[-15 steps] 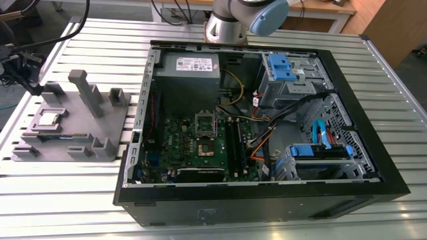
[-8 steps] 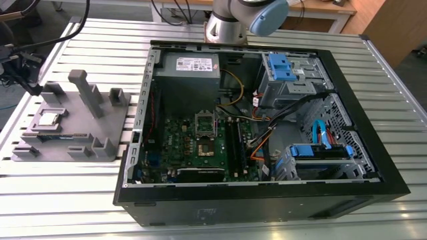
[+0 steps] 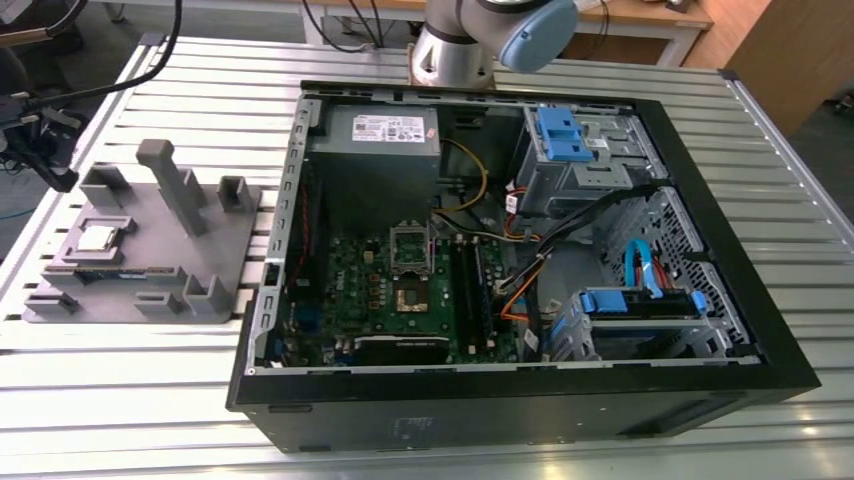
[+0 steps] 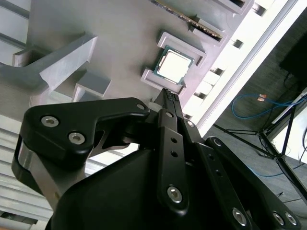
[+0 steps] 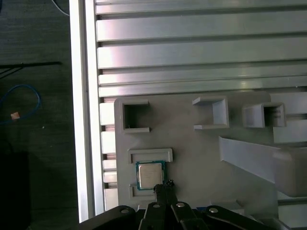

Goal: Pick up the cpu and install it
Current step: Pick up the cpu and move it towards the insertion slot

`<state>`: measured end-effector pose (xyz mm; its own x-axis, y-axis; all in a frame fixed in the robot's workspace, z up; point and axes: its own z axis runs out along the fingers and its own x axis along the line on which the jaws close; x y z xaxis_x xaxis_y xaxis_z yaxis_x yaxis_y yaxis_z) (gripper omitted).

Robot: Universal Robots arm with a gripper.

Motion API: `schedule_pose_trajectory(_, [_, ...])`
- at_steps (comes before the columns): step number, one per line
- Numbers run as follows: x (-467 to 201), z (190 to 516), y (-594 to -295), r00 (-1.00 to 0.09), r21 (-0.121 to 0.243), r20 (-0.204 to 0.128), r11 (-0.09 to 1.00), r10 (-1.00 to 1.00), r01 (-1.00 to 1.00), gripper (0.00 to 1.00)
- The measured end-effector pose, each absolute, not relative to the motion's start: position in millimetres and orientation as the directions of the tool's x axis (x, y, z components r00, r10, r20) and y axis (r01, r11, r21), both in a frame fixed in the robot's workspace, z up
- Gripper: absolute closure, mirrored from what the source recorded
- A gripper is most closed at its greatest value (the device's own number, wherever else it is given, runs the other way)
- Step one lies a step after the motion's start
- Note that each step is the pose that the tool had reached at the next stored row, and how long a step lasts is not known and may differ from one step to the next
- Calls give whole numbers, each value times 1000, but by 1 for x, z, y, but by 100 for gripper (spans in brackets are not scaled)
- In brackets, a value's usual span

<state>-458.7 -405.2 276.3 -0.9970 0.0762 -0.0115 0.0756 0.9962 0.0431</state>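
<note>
The cpu (image 3: 96, 238) is a small silver square lying flat in a shallow pocket of the grey parts holder (image 3: 200, 250), on the exterior view's left. Both wrist views look down on the cpu (image 4: 175, 66) (image 5: 149, 175) between its raised locating corners. My gripper (image 4: 168, 94) (image 5: 163, 185) hangs above the holder, its thin black fingers pressed together and shut on nothing, the tip just beside the chip's edge. In the exterior view the gripper (image 3: 60, 178) is a dark shape at the far left edge. The green motherboard (image 3: 387, 300) lies inside the open computer case (image 3: 721, 250).
A long thin memory stick (image 3: 127, 271) (image 4: 192, 20) stands in a slot of the holder beside the chip. Tall grey posts (image 3: 163, 175) rise from the holder. In the case are a silver socket frame (image 3: 411, 245), blue drive brackets (image 3: 561, 135) and loose cables (image 3: 527, 285). The slatted table's edge (image 5: 86, 143) runs close by.
</note>
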Motion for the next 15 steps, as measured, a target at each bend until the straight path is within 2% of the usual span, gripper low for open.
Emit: schedule_pose_trajectory(15, [-460,267,-409,-997,32,-13,997,76,76,89])
